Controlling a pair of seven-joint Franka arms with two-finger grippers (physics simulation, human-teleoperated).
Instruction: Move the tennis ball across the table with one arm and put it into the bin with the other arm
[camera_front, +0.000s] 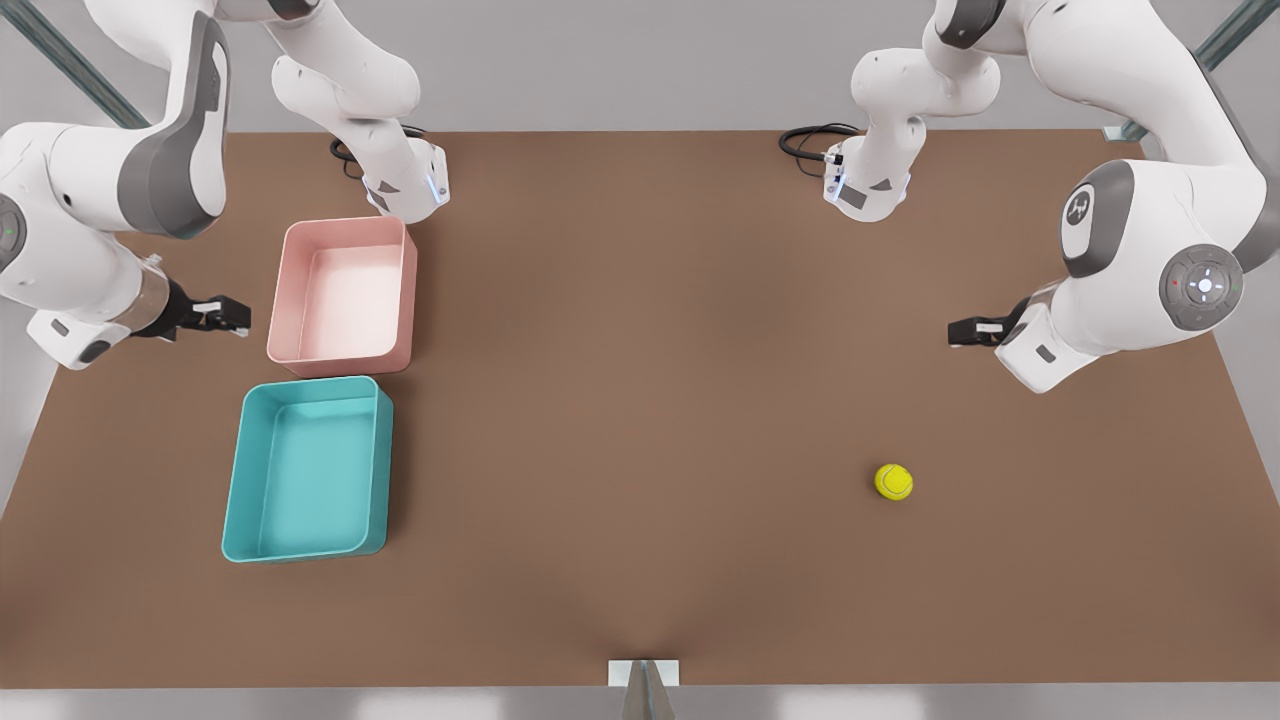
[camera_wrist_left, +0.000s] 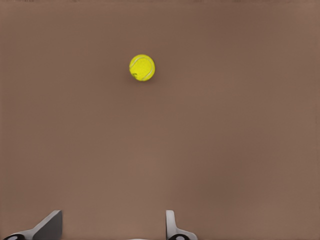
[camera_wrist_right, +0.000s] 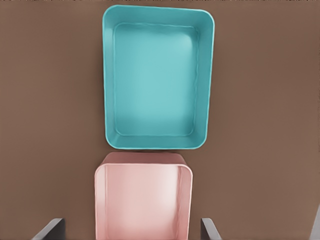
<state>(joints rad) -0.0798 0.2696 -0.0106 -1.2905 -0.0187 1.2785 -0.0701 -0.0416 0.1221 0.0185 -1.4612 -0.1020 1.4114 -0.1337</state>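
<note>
While the tennis ball (camera_front: 893, 481) rests on the surface (camera_front: 640, 420), you see the left hand (camera_front: 962, 331) open near it, the right hand (camera_front: 232, 316) open beside the pink tray (camera_front: 343, 296) and bin (camera_front: 305, 470)

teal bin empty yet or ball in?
Empty. The teal bin shows only its bare floor; the tennis ball sits on the table toward the front view's right, far from it.

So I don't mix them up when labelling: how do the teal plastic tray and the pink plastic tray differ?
The teal rectangular plastic tray is turquoise; the pink rectangular plastic tray is pale pink. In the front view the teal one looks somewhat larger and lies nearer the camera, while the pink one lies farther back, close to an arm's base. Both are empty, low-walled and round-cornered, resting end to end on the brown table.
</note>
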